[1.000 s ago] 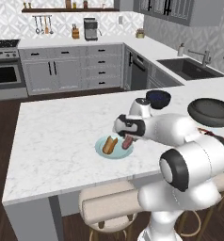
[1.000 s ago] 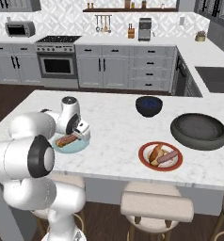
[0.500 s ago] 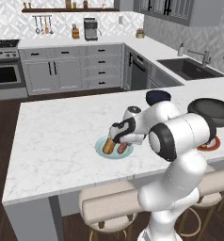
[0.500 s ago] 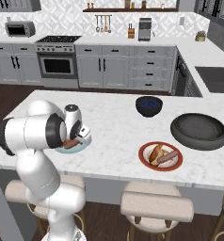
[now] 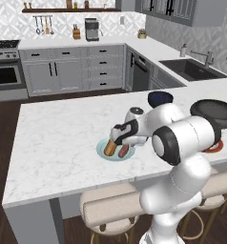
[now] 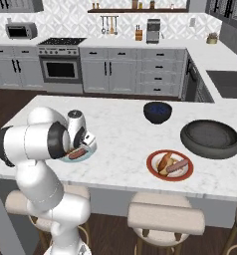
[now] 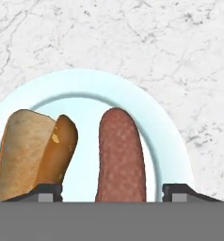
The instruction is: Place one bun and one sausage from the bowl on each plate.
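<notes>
Sausage (image 7: 121, 157) and bun (image 7: 31, 150) lie side by side on the light blue plate (image 7: 168, 141), apart from each other, the sausage between the two dark fingertips (image 7: 49, 192) of the tool (image 7: 115, 193), which stand wide apart and touch nothing. In the left base view the tool (image 5: 116, 138) hangs just above the light blue plate (image 5: 102, 145), which sits on the worktop (image 5: 58, 138).

By the look of it, the sausage is light, smooth-skinned and a little yielding, likely to roll or slip from a hard pinch; its middle, taken across the short width, seems the safest hold. The bun looks soft and crushable, and wants a gentle grip across its sides.

Beyond the blue plate, the red-rimmed plate (image 6: 152, 169) already carries a bun (image 6: 164, 161) and a sausage (image 6: 176, 166); past that the dark grey bowl (image 6: 210, 139) looks empty, so the task seems all but done. The small dark blue bowl (image 6: 157, 111) stands behind the red-rimmed plate.

Against half a second ago, the arm has folded lower over the blue plate and the hand sits closer above it; both plates, both bowls and the bun lie where they were, while the sausage has come down onto the blue plate.
</notes>
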Robot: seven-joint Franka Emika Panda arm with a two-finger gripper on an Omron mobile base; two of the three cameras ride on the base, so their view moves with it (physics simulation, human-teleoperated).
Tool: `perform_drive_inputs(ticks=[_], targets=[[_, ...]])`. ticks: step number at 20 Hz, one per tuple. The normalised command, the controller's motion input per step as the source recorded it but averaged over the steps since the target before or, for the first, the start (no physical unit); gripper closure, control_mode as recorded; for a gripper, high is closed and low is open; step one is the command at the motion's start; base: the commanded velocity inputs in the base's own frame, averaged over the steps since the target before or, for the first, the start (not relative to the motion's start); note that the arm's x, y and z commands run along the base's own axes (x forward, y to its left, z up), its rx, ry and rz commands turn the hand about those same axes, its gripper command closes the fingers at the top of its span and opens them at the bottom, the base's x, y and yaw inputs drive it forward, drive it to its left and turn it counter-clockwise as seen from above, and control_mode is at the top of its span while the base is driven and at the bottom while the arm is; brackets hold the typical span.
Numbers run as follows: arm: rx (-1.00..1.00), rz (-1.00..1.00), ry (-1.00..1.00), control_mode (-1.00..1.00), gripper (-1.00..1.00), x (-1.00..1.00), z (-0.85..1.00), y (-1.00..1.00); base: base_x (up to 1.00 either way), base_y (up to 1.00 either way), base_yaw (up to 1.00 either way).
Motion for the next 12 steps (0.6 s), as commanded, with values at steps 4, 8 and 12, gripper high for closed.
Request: perform_drive_inputs(ticks=[4,8,12], targets=[[0.0,0.0,-0.1,-1.0,-1.0,-0.3,0.93,-0.05,0.0,0.0,0.0],[0.0,0.0,-0.03,-1.0,-1.0,-0.96,1.0,-0.12,0.0,0.0,0.0],[0.0,0.0,0.0,-1.0,-1.0,-1.0,1.0,-0.25,0.0,0.0,0.0]])
